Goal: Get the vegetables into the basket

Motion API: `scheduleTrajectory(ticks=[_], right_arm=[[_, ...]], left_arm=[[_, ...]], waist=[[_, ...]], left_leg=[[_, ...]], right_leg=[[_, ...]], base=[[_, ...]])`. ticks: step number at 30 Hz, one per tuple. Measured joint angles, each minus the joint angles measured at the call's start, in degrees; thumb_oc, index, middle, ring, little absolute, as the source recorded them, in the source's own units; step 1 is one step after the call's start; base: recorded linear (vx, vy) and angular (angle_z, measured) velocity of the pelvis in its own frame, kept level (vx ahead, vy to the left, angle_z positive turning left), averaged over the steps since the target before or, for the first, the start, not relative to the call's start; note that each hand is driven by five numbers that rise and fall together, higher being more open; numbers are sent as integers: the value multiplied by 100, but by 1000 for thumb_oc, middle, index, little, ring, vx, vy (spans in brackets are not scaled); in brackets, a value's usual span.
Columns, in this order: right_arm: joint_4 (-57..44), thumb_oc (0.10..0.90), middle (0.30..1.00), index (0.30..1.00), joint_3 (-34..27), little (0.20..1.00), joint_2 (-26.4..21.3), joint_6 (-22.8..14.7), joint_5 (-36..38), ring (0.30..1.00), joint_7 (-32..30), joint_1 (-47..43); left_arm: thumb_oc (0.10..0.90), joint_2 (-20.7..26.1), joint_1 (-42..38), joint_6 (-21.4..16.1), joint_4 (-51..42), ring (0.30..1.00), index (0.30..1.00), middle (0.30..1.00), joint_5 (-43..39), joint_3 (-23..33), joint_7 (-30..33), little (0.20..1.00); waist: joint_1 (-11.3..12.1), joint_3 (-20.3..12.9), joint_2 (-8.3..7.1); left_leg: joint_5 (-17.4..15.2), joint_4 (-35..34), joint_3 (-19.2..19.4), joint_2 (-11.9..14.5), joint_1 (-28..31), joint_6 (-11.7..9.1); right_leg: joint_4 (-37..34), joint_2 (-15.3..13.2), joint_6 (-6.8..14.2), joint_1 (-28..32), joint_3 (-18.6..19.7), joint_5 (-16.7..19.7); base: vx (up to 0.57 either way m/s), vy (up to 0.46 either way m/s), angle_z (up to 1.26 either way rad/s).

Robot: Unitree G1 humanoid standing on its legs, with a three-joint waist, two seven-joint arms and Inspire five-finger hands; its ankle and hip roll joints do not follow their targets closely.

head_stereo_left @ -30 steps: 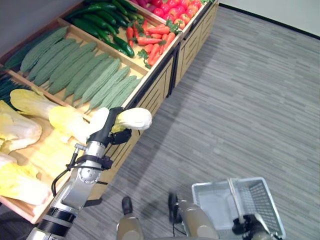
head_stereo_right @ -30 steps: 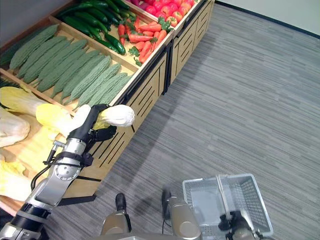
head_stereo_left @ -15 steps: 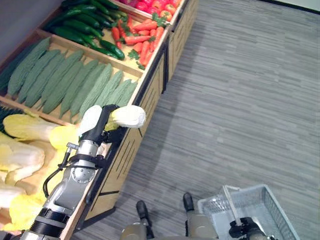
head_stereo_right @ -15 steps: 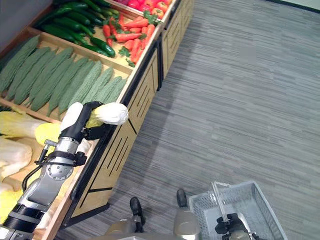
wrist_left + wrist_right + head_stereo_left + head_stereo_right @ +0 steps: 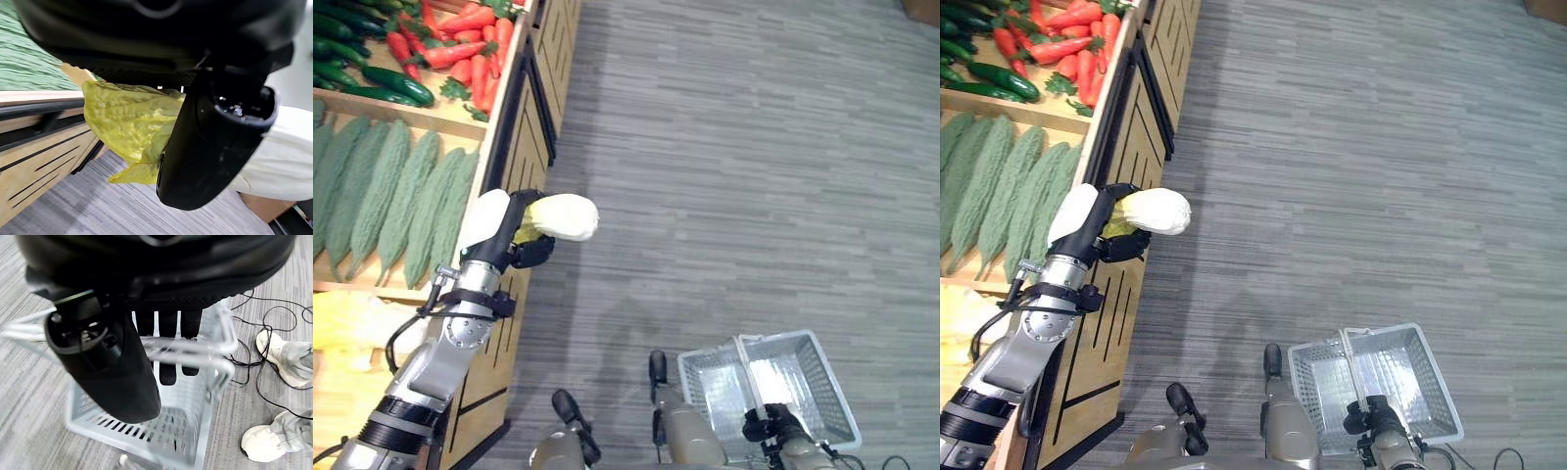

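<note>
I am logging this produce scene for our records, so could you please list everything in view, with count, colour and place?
Cabbages: several, pale with yellow-green leaves, one held in the left hand, out past the stand's front edge over the floor, the others in the stand's near compartment.
Bitter gourds: several, green and bumpy, in a stand compartment.
Carrots: a heap, orange-red, in the far compartment.
Cucumbers: several, dark green, beside the carrots.
Produce stand: one, light wood with dark trim, along the robot's left.
Basket: one, white mesh, empty, low at the robot's right.
Shoes: a person's, two, light, on the floor near the basket.
Left hand: dark, curled round the cabbage.
Right hand: dark, curled round the basket's handle.
</note>
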Motion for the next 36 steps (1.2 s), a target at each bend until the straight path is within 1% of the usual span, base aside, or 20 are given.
scheduleTrajectory(ticks=[1, 2, 3, 4, 5, 6, 8, 10, 11, 15, 18, 20, 21, 23, 24, 25, 28, 31, 34, 36], right_arm=[[2, 400, 300, 300, 52, 300, 40, 55, 0, 300, -5, -27], [-22, 400, 300, 300, 107, 300, 41, 56, -1, 300, 15, 23], [14, 400, 300, 300, 102, 300, 58, 54, -4, 300, 9, 113], [62, 400, 300, 300, 107, 300, 67, 60, -6, 300, 16, 188], [114, 400, 300, 300, 92, 300, 52, 71, -18, 300, 18, 277], [129, 400, 300, 300, 95, 300, 34, 102, -23, 300, 18, 275], [67, 400, 300, 300, 101, 300, -30, 162, -43, 300, 15, 221], [-140, 400, 300, 300, 111, 300, -82, 205, -52, 300, 15, 198], [-398, 400, 300, 300, 121, 300, -125, 253, -71, 300, 15, 287], [-922, 400, 300, 300, 141, 300, -188, 239, -132, 300, 7, 266], [-1655, 400, 300, 300, 341, 300, -366, 246, -334, 300, 3, 311], [-1915, 400, 300, 300, 375, 300, -393, 244, -400, 300, 16, 292], [-2218, 400, 300, 300, 421, 300, -424, 365, -445, 300, 19, 261], [-2647, 400, 300, 300, 464, 300, -519, 391, -448, 300, 21, 279], [-2773, 400, 300, 300, 464, 300, -528, 388, -449, 300, 20, 261], [-3093, 400, 300, 300, 464, 300, -546, 408, -449, 300, 20, 246], [-3832, 400, 300, 300, 486, 300, -551, 397, -487, 300, 18, 188], [-4154, 400, 300, 300, 578, 300, -552, 374, -500, 300, 25, 107], [-4469, 400, 300, 300, 798, 300, -568, 385, -564, 300, 131, 118], [-4587, 400, 300, 300, 925, 300, -573, 388, -565, 300, 209, 126]], left_arm=[[400, -21, 25, -4, -6, 300, 300, 300, 1, 81, -37, 300], [400, -47, 86, -8, -32, 300, 300, 300, 2, 145, -38, 300], [400, -55, 138, -8, -95, 300, 300, 300, 4, 150, -43, 300], [400, -53, 178, -16, -126, 300, 300, 300, 4, 148, -47, 300], [400, -157, 207, -21, -107, 300, 300, 300, 3, 141, -61, 300], [400, -183, 241, -14, -94, 300, 300, 300, 3, 142, -76, 300], [400, -226, 276, 25, 42, 300, 300, 300, 6, 113, -268, 300], [400, -353, 270, 35, 199, 300, 300, 300, 5, 75, -321, 300], [400, -435, 269, 41, 286, 300, 300, 300, 4, 46, -364, 300], [400, -454, 273, 53, 392, 300, 300, 300, 7, -129, -490, 300], [400, -588, 476, 83, 713, 300, 300, 300, 6, -322, -544, 300], [400, -720, 549, 90, 873, 300, 300, 300, 6, -363, -565, 300], [400, -784, 566, 98, 1022, 300, 300, 300, 15, -423, -566, 300], [400, -988, 566, 144, 1327, 300, 300, 300, 18, -510, -574, 300], [400, -1030, 569, 176, 1414, 300, 300, 300, 31, -560, -603, 300], [400, -1182, 550, 221, 1643, 300, 300, 300, 150, -610, -661, 300], [400, -1340, 498, 331, 1914, 300, 300, 300, 384, -791, -701, 300], [400, -1409, 426, 351, 2026, 300, 300, 300, 489, -911, -733, 300], [400, -1451, 218, 405, 2312, 300, 300, 300, 746, -1204, -756, 300], [400, -1579, 46, 409, 2533, 300, 300, 300, 848, -1346, -753, 300]], waist=[[13, -10, -22], [37, -11, -21], [83, -22, 9], [94, -40, 2], [98, -93, 29], [117, -104, 75], [77, -127, 187], [45, -141, 235], [15, -146, 265], [47, -158, 293], [79, -295, 421], [93, -361, 470], [107, -400, 507], [90, -476, 553], [89, -506, 563], [85, -562, 576], [78, -601, 561], [78, -630, 556], [54, -692, 556], [45, -720, 561]], left_leg=[[28, -17, 155, 66, 109, -91], [15, 25, 276, 138, 193, -140], [-40, 88, 265, 208, 237, -192], [-27, 127, 239, 218, 237, -224], [-37, 169, 161, 208, 184, -236], [-31, 157, 148, 234, 165, -240], [-13, 139, 115, 258, 193, -252], [-13, 141, 8, 256, 269, -254], [-15, 132, -120, 251, 329, -257], [-13, 125, -266, 233, 371, -255], [0, 99, -330, 211, 431, -258], [0, 98, -342, 209, 431, -257], [3, 99, -352, 218, 430, -255], [18, 105, -354, 219, 436, -254], [18, 105, -354, 226, 436, -255], [22, 106, -354, 238, 436, -258], [34, 108, -352, 252, 438, -263], [34, 108, -348, 252, 443, -264], [33, 100, -333, 247, 451, -264], [33, 96, -325, 240, 454, -263]], right_leg=[[-1, 21, 2, 24, -224, -1], [-35, 26, 32, 66, -424, -80], [10, -18, 5, 139, -848, -422], [18, -39, -31, 158, -962, -314], [7, -20, -242, 154, -1007, -210], [7, -5, -277, 136, -1018, -182], [10, 16, -288, 165, -1032, -176], [9, 9, -296, 264, -1026, -181], [9, -4, -312, 341, -1059, -193], [7, -50, -314, 441, -1170, -194], [5, -81, -309, 532, -1221, -196], [4, -84, -308, 548, -1232, -197], [4, -82, -308, 550, -1246, -196], [4, -79, -308, 551, -1246, -193], [5, -74, -309, 552, -1247, -193], [5, -63, -310, 551, -1250, -192], [5, -44, -311, 551, -1249, -191], [5, -43, -311, 551, -1249, -191], [5, -42, -311, 549, -1234, -191], [5, -44, -310, 543, -1226, -191]], base=[[-37, -62, -45], [-124, -124, -35], [-78, -64, -14], [-76, -95, 12], [4, -33, 13], [15, -43, 12], [37, -54, -2], [23, -68, 2], [-17, -44, 17], [5, -50, 20], [19, -31, 10], [17, -40, 4], [23, -29, 3], [0, 0, 0], [0, 0, 0], [0, 0, 0], [0, 0, 0], [41, -4, 0], [0, 0, 0], [0, 0, 0]])
